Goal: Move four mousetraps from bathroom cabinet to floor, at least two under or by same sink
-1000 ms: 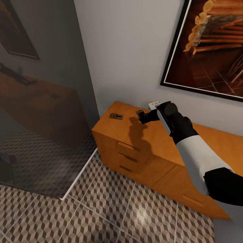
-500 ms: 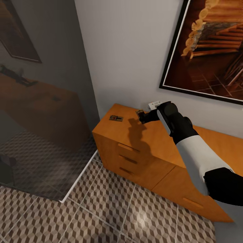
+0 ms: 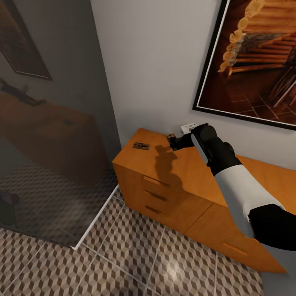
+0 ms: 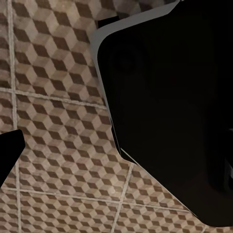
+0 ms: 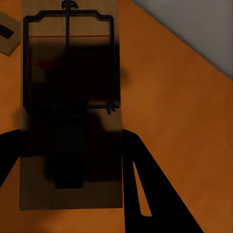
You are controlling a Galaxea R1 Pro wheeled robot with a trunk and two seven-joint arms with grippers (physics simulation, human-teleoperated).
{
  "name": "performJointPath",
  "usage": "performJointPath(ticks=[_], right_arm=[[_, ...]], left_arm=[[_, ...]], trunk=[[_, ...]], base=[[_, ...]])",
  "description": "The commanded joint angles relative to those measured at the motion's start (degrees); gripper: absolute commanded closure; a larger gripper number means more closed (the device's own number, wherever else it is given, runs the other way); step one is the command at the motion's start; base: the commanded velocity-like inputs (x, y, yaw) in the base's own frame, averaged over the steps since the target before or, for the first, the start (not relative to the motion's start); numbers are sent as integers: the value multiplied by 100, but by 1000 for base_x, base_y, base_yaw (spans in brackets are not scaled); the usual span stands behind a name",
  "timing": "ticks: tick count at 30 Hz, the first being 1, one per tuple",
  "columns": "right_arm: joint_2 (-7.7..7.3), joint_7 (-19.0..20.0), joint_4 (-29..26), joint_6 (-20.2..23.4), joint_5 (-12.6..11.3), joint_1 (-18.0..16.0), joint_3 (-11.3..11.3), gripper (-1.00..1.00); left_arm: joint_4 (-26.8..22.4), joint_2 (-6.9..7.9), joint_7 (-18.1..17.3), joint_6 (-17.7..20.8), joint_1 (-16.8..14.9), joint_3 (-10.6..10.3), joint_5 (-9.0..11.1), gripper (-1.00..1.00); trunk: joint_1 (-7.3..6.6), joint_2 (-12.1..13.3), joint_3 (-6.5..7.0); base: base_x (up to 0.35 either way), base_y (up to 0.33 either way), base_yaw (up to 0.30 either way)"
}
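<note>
Mousetrap [image 5: 70, 111] between the two dark fingers [image 5: 145, 189] of the right gripper [image 3: 172, 142], held above the cabinet [image 3: 193, 172] top, wire frame pointing away from the wrist. Fingers flanking its near end on both sides, holding it by its edges. Corner of a second mousetrap [image 3: 141, 146] just past it, near the cabinet's left end, well apart from the gripper in the head view. Small white plate [image 3: 189, 127] on the wrist; dark-framed picture [image 3: 255, 61] above. Patterned bathroom floor [image 4: 58, 116] beneath the left arm; state of the left gripper impossible to tell.
</note>
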Motion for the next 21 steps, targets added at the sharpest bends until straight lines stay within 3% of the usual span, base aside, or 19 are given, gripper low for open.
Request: performJointPath(ticks=[1, 15, 21], right_arm=[[-7, 6, -4, 23, -12, -5, 20, 100], [-7, 6, 4, 23, -12, -1, 24, 100], [-7, 6, 17, 23, -10, 2, 24, 100]], left_arm=[[19, -4, -17, -32, -6, -48, 47, -100], [19, -4, -15, -32, -6, -48, 47, -100], [19, -4, -17, -32, -6, -49, 47, -100]], trunk=[[3, -10, -8], [3, -10, -7], [3, -10, -7]], base=[[0, 0, -7], [-1, 0, -1], [-177, 78, 0]])
